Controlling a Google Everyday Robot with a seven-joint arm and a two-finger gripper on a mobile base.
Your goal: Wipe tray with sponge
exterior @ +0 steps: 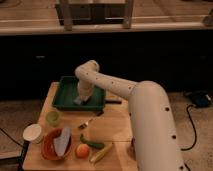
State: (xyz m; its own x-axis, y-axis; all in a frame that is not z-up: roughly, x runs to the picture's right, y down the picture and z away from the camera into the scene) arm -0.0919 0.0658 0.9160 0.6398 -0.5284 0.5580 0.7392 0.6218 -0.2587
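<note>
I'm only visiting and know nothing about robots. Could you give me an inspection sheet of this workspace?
Surface: wooden table, light-coloured.
Job's things: green tray at the table's far edge; pale sponge inside it, under the gripper.
Clutter: green cup, white cup, orange bowl, orange fruit, green vegetable, yellow vegetable, utensil.
Grippers: gripper lowered into the tray.
Cables: black cable on the floor, right.
Surroundings: dark cabinets behind.
</note>
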